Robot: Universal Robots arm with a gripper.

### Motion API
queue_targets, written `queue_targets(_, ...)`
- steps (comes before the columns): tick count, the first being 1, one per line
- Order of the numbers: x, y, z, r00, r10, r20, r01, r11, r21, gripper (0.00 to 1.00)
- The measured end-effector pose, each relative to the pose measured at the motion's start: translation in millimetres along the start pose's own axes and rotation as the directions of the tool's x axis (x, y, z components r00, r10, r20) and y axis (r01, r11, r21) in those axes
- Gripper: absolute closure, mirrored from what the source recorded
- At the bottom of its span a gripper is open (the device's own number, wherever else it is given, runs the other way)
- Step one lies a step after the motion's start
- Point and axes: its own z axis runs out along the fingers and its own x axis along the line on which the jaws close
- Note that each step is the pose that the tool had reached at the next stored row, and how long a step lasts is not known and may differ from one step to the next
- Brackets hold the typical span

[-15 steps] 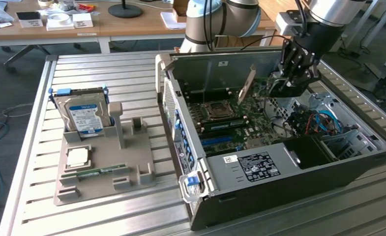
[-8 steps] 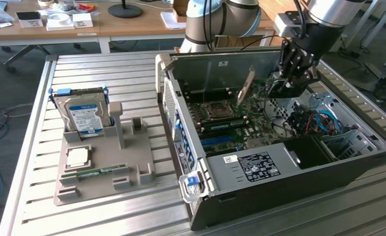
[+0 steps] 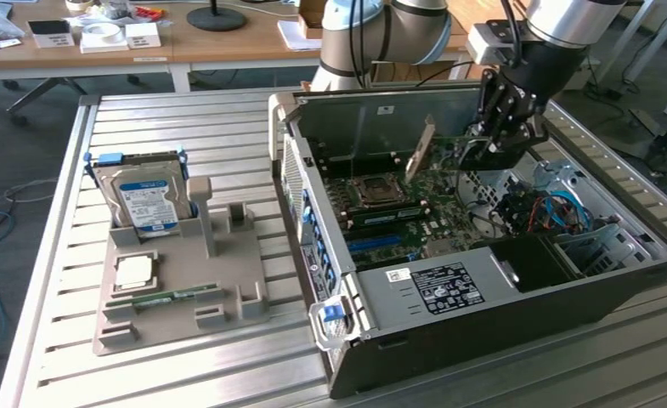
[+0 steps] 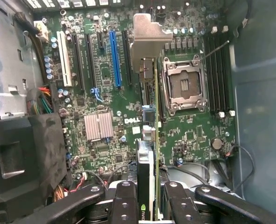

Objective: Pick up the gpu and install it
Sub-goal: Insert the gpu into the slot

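Pickup is done: the gripper [image 3: 494, 153] is clamped on the gpu [image 3: 421, 151], held on edge inside the case [image 3: 481, 314], at 2 o'clock from the CPU socket [image 3: 376, 189] in the exterior view. Seating in a motherboard slot [image 4: 113, 58] seems left
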Motion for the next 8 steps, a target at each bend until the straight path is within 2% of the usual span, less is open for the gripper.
queue_targets(5,1.1,7.3,0.1,1.0000,0.000,0.0000,0.000,1.0000,0.0000,0.73)
queue_targets(8,1.2,8.1,0.1,1.0000,0.000,0.0000,0.000,1.0000,0.0000,0.73)
